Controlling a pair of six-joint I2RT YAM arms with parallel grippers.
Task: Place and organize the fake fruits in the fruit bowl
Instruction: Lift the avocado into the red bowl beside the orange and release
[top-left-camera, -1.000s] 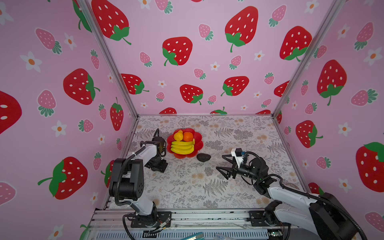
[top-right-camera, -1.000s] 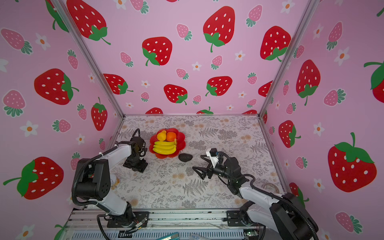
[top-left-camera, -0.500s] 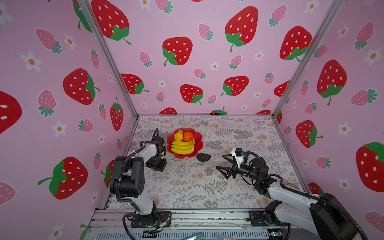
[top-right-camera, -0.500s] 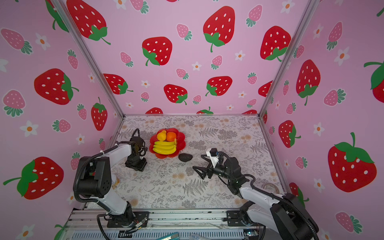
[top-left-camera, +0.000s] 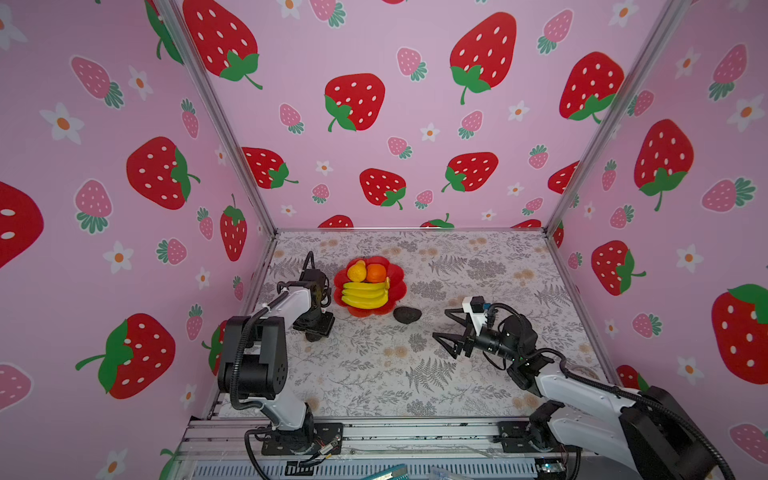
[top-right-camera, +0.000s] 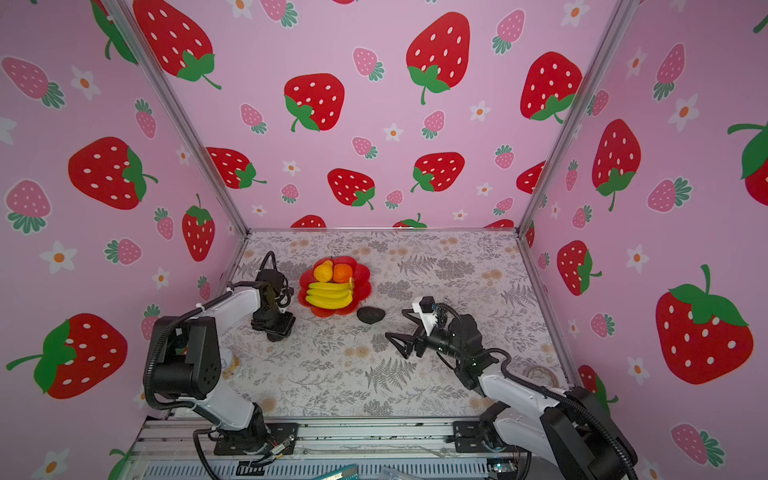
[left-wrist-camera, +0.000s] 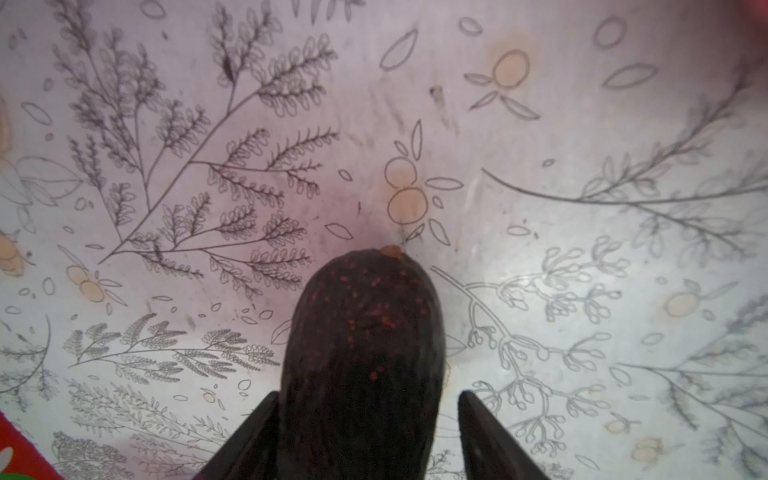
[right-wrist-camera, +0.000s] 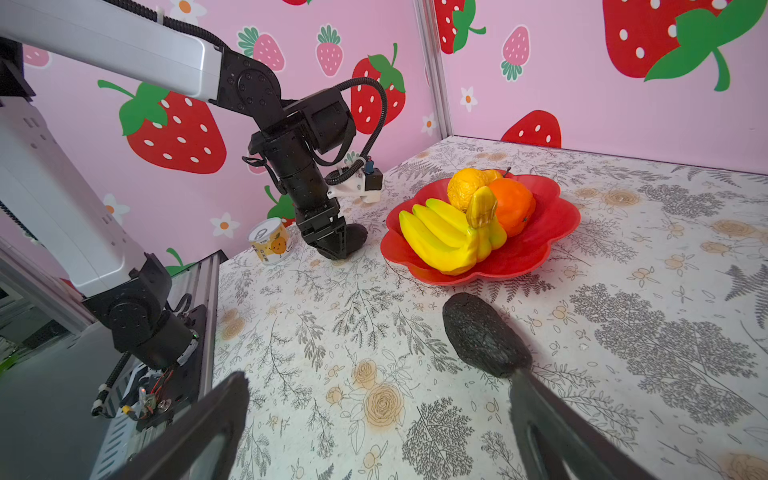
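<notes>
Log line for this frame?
left gripper: around left avocado, grip unclear | right gripper: open, empty | loose avocado: beside bowl | in bowl: bananas, orange, pear

Bright, even light; soft shadows; edges bend; near avocado (left-wrist-camera: 361, 353) blurred.

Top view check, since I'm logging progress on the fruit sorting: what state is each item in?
fruit bowl: holds three fruits
banana bunch: in bowl
orange: in bowl
pear-like fruit: in bowl
loose avocado: on table beside bowl
second avocado: on table, inside left gripper
left gripper: around it, grip unclear
right gripper: open, empty
can: upright, lid on
</notes>
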